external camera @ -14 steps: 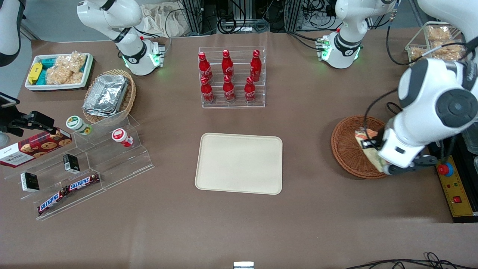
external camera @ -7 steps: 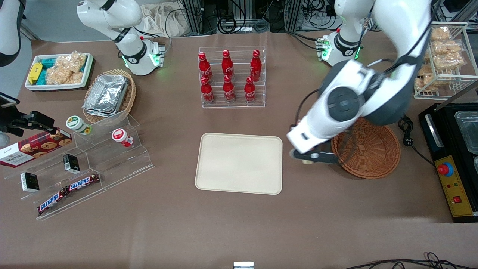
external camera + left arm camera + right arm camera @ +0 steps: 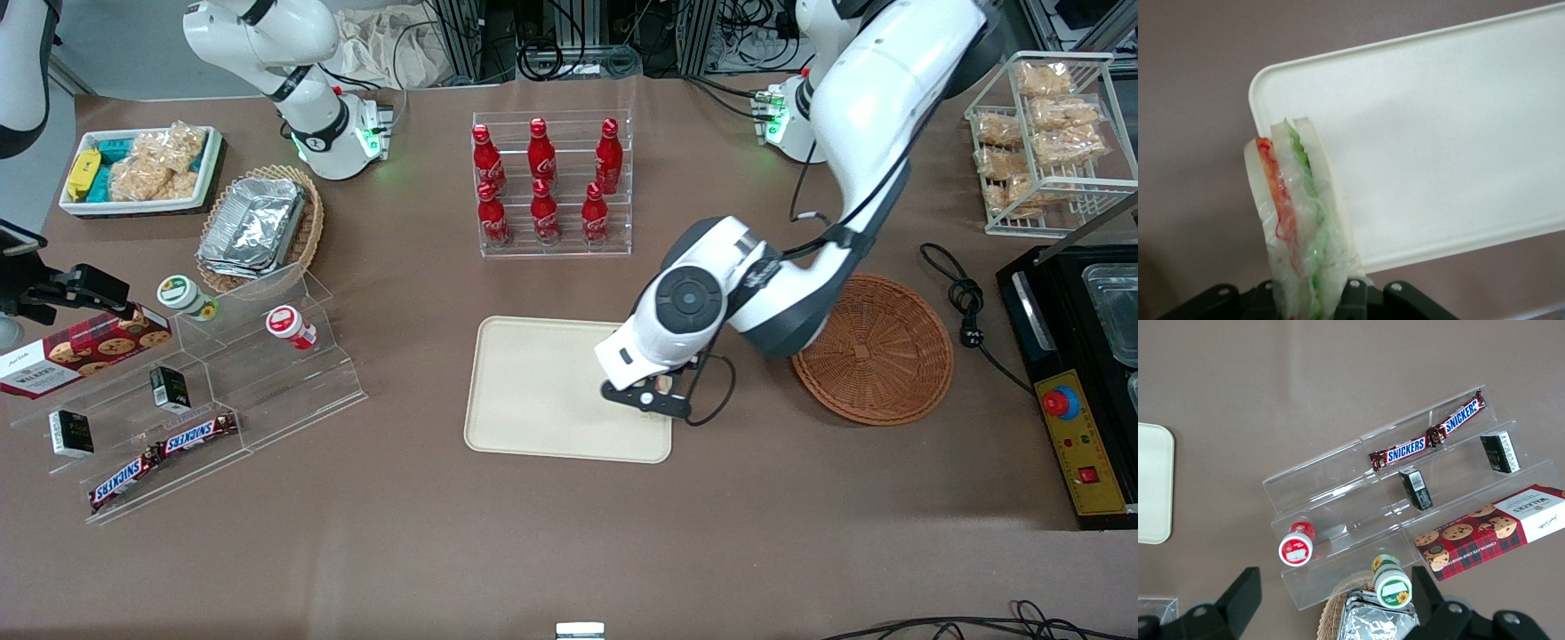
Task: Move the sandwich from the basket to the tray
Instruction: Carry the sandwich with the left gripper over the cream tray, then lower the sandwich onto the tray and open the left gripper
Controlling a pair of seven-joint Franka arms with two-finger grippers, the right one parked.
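The sandwich [image 3: 1298,220] looks light and soft: pale bread slices with a filling between them, all inside a thin clear wrap that is probably a little slippery. I judge that it will squash easily, so a hold across the flat bread faces, near the wide end of the wedge, is the safest, with only gentle pressure. This is how the end effector [image 3: 1313,297] grasps it now: the two fingers are clenched on the lower part of the wedge, one on each bread face, and the rest of the wedge stands free of them. In the wrist view the sandwich shows three pale bread layers, an orange-red strip in one gap and a green one in the other, and the wrap makes small wrinkles over them. It hangs in the air over the cream tray [image 3: 533,382], at the edge nearest to the basket [image 3: 876,351], and does not touch it yet. In the front view the end effector [image 3: 653,400] hides most of the sandwich. The brown woven basket lies beside the tray on the table [image 3: 569,533] with nothing in it.
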